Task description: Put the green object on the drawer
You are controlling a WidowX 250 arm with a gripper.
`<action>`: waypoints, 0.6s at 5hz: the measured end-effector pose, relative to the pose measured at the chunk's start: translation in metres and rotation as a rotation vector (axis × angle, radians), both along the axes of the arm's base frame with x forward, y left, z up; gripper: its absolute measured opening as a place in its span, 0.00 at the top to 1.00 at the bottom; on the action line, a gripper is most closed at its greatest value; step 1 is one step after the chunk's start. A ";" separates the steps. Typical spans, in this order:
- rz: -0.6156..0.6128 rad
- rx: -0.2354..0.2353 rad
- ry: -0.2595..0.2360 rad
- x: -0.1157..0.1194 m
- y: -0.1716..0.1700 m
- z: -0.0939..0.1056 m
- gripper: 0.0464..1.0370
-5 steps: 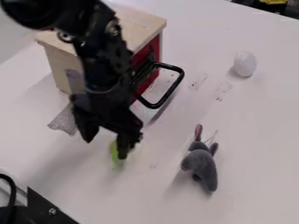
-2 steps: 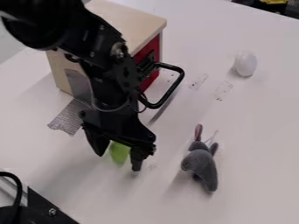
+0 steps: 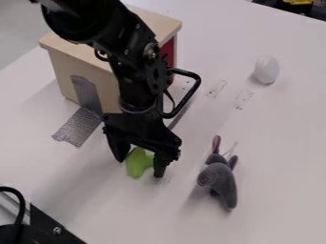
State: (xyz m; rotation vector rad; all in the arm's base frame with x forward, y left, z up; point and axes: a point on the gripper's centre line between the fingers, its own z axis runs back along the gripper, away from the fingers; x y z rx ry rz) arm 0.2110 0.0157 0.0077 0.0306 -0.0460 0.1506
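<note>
The green object (image 3: 138,164) is straddled, seemingly ungripped, by the widely parted fingers of the gripper (image 3: 139,166) on the desk (image 3: 286,133), well in from its left edge; grasping, lifting and placing on the drawer unit (image 3: 70,69) are left.

Drawer unit (image 3: 86,69) stood back left | object (image 3: 138,163) sat before it, between fingertips of gripper (image 3: 139,168) | plush toy (image 3: 219,182) lay right of object | egg (image 3: 266,70) lay behind plush toy, farther right
</note>
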 end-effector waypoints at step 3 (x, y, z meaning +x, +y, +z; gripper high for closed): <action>-0.001 -0.020 0.046 0.002 -0.005 -0.005 0.48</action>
